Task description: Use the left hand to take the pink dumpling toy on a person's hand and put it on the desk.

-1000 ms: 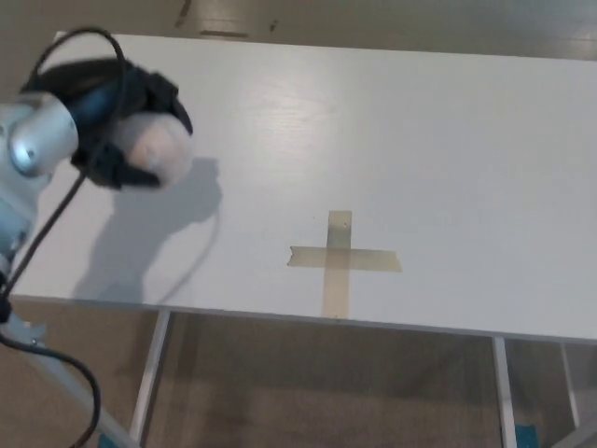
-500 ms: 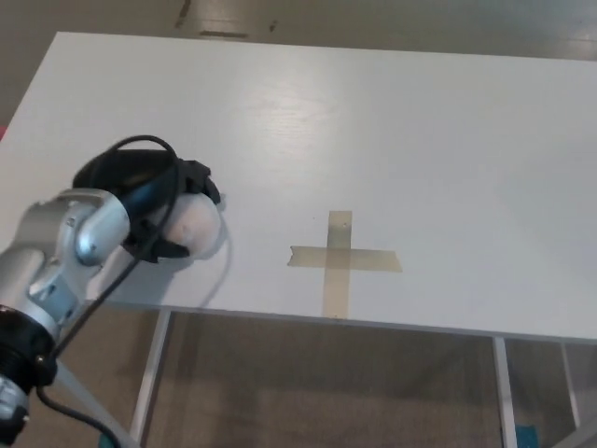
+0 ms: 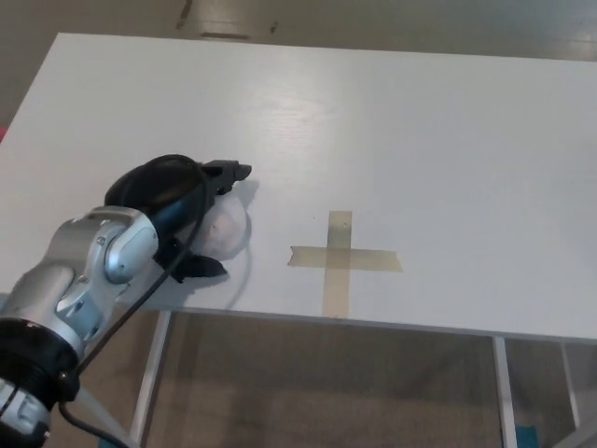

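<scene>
The pink dumpling toy (image 3: pixel 227 230) is pale and round and rests on the white desk (image 3: pixel 392 131) near its front left edge, left of a tape cross. My left hand (image 3: pixel 183 211) is low over the desk, right against the toy's left side. Its fingers are spread: one finger (image 3: pixel 229 171) points right above the toy and the thumb (image 3: pixel 201 268) lies below it, both with a small gap to the toy. The hand covers the toy's left part. No person's hand shows. My right hand is out of view.
A cross of tan tape (image 3: pixel 340 259) is stuck on the desk just right of the toy. The desk's front edge runs close below my hand, with the metal legs (image 3: pixel 149 383) and the floor under it. A black cable (image 3: pixel 140 299) hangs along my left forearm.
My left hand carried the toy from high at the left down and to the right onto the desk. Its fingers, closed round the toy before, have now spread apart.
</scene>
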Tool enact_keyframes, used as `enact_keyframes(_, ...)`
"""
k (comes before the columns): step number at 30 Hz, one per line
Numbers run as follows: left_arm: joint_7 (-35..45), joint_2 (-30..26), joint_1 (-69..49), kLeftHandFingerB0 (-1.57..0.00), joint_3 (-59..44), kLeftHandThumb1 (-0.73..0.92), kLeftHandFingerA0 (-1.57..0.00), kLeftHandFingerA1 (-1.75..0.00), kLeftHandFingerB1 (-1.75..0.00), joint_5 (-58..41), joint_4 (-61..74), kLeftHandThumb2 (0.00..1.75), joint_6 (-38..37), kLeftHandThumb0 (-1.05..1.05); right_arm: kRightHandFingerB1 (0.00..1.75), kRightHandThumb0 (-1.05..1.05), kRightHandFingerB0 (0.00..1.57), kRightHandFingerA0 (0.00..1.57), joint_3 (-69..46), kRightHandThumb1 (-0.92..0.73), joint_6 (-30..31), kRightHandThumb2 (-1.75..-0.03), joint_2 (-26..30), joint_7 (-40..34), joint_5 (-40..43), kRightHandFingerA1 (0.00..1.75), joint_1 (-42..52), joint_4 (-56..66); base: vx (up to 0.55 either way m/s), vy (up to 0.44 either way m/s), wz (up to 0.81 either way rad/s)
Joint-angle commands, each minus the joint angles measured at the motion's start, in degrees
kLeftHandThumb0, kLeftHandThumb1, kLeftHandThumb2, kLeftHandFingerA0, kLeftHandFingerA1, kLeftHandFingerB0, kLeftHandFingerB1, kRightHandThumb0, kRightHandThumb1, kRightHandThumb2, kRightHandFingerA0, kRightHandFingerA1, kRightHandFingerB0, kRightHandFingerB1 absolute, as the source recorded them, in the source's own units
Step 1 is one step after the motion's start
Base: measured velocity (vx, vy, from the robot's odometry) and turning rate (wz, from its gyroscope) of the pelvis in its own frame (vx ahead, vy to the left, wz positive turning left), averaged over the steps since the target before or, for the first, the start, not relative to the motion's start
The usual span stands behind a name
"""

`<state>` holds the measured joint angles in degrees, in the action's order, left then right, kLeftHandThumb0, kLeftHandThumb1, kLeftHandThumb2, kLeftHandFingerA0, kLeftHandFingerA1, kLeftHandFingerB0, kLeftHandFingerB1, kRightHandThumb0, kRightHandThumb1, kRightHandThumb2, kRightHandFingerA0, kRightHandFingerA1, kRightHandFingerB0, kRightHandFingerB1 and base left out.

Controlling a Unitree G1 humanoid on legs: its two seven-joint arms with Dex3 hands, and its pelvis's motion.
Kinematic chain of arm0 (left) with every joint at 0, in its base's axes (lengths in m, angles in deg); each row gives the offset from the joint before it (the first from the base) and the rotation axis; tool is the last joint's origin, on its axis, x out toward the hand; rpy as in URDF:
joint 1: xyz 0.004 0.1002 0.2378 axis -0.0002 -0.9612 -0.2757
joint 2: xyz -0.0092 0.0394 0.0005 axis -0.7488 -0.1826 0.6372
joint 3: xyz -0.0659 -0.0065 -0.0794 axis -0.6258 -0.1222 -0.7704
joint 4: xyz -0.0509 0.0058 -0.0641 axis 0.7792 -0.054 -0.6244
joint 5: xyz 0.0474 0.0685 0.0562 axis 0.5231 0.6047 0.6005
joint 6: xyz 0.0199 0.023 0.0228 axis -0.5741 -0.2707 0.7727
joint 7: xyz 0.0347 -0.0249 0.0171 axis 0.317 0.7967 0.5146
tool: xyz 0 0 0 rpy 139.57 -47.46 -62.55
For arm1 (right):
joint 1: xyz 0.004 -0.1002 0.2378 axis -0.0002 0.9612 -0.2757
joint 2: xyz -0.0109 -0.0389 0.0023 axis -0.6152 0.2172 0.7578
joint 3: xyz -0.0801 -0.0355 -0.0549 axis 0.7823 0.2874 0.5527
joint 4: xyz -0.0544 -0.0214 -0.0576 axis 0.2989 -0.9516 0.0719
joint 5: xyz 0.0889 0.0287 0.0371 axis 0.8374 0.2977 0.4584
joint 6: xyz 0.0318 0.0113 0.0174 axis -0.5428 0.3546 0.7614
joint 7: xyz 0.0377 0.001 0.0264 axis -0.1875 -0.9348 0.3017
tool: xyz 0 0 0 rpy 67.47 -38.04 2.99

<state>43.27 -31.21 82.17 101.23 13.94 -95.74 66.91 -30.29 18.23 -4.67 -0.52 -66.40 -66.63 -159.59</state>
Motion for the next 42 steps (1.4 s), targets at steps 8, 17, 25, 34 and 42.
enact_keyframes(8,5.6,-1.4,-1.6,0.00,-2.9,0.61,0.00,0.00,-0.06,-2.1,9.4,0.61,2.5,-0.92,0.39,-0.30,0.48,0.51,-0.4,-0.75,0.3,-0.63,0.8,0.4,0.6,0.40,-0.1,0.1,0.00,0.000,0.00)
enact_keyframes(17,10.7,-3.5,0.3,0.00,-8.0,0.54,0.00,0.00,-0.07,-4.2,21.9,0.65,5.8,-0.96,0.39,-0.30,0.48,0.50,-0.1,-0.75,-0.1,-0.63,0.9,0.3,0.3,0.40,0.0,0.0,0.00,0.000,0.00)
enact_keyframes(25,15.5,-6.7,-0.5,0.00,-15.3,0.54,0.00,-0.01,-0.11,-9.1,39.3,0.68,6.0,-0.99,0.39,-0.29,0.48,0.50,0.4,-0.74,-0.5,-0.63,2.0,0.8,-0.2,0.40,1.4,0.0,0.00,0.000,0.00)
enact_keyframes(34,18.8,-10.7,-14.8,-0.02,-28.6,0.40,-0.01,-0.13,-0.17,-18.7,63.9,0.86,4.3,-0.74,0.38,-0.29,0.44,0.50,1.8,-0.75,-0.6,-0.63,0.8,0.6,-1.2,0.40,3.8,-0.5,0.00,0.000,0.00)
enact_keyframes(42,23.7,-9.9,-31.4,-0.06,-43.7,0.24,-0.06,-0.51,-0.48,-34.0,80.9,0.84,3.7,-0.29,0.38,-0.31,0.46,0.51,3.0,-0.75,-0.4,-0.63,0.7,0.6,-2.0,0.40,5.0,-0.7,0.00,0.000,0.00)
